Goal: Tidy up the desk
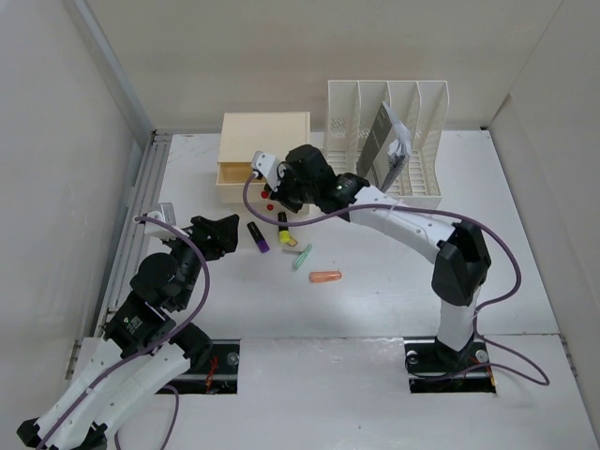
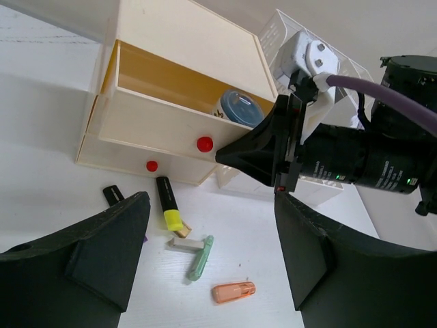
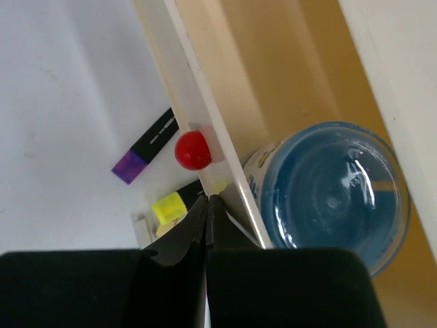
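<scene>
The white desk (image 1: 394,291) holds loose items in front of a cream drawer box (image 1: 265,141). Its upper drawer (image 2: 164,116) is pulled open, with a blue-lidded jar (image 3: 334,198) inside. My right gripper (image 1: 271,190) is shut and empty, and its tips (image 3: 207,199) rest against the drawer's front panel beside the red knob (image 3: 192,150). My left gripper (image 1: 221,234) is open and empty, above the desk to the left of the items. Between its jaws (image 2: 212,253) I see a yellow highlighter (image 2: 168,205), a white eraser (image 2: 186,243), a green piece (image 2: 201,257) and an orange cap (image 2: 233,292).
A purple-capped marker (image 1: 258,236) lies left of the yellow highlighter (image 1: 282,230). A white slotted file rack (image 1: 389,141) with papers stands right of the drawer box. The lower drawer, with a small red knob (image 2: 151,166), is closed. Walls enclose the desk on the left, the back and the right.
</scene>
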You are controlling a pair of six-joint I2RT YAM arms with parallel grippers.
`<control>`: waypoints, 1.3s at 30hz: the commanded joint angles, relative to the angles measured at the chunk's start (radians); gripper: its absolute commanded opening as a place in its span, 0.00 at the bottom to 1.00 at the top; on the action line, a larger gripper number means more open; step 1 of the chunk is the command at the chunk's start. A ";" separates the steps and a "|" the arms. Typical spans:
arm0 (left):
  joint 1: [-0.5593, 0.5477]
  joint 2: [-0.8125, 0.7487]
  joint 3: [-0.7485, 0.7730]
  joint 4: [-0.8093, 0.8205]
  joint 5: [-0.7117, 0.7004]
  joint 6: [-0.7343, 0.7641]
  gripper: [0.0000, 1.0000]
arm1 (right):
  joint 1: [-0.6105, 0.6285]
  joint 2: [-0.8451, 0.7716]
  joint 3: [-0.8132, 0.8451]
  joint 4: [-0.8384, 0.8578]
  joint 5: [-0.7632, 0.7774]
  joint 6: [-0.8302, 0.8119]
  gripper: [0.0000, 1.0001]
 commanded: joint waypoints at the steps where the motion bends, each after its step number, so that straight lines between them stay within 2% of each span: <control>1: -0.004 0.005 0.007 0.055 -0.003 0.008 0.70 | -0.018 -0.020 -0.018 0.235 0.323 -0.007 0.00; 11: -0.004 0.014 -0.104 0.187 -0.003 -0.145 0.76 | -0.018 0.067 0.041 0.333 0.522 -0.016 0.00; 17: -0.004 0.043 -0.251 0.352 -0.038 -0.245 0.77 | -0.018 0.119 0.074 0.354 0.555 -0.016 0.00; 21: -0.004 0.099 -0.305 0.440 -0.076 -0.276 0.67 | -0.028 0.100 0.050 0.383 0.564 -0.025 0.00; 22: -0.004 0.113 -0.314 0.458 -0.087 -0.276 0.62 | -0.028 0.086 0.035 0.397 0.544 -0.025 0.00; 24: -0.004 0.147 -0.325 0.509 -0.121 -0.288 0.60 | -0.028 0.022 -0.014 0.397 0.507 -0.013 0.00; 26: 0.011 0.216 -0.336 0.552 -0.130 -0.277 0.58 | -0.028 -0.041 -0.053 0.375 0.353 -0.004 0.02; 27: 0.022 0.245 -0.336 0.573 -0.130 -0.268 0.57 | -0.038 -0.110 -0.088 0.355 0.288 -0.004 0.07; 28: 0.039 0.277 -0.336 0.612 -0.130 -0.268 0.57 | -0.038 -0.141 -0.097 0.322 0.125 -0.004 0.30; 29: 0.073 0.349 -0.336 0.635 -0.118 -0.259 0.57 | -0.051 -0.169 -0.097 0.269 0.058 -0.004 0.45; 30: 0.090 0.388 -0.336 0.656 -0.107 -0.259 0.57 | -0.066 -0.198 -0.129 0.253 0.008 -0.004 0.57; 32: 0.134 0.499 -0.305 0.698 -0.072 -0.233 0.54 | -0.080 -0.275 -0.156 0.230 -0.110 -0.004 0.70; 34: 0.163 0.569 -0.285 0.728 -0.052 -0.217 0.54 | -0.091 -0.316 -0.179 0.210 -0.154 0.010 0.69; 37: 0.228 0.679 -0.236 0.752 0.009 -0.196 0.53 | -0.130 -0.379 -0.206 0.190 -0.232 0.025 0.59; 38: 0.246 0.699 -0.215 0.762 0.049 -0.184 0.51 | -0.140 -0.403 -0.225 0.190 -0.266 0.040 0.49; 39: 0.278 0.730 -0.214 0.777 0.068 -0.184 0.51 | -0.158 -0.414 -0.225 0.190 -0.280 0.053 0.43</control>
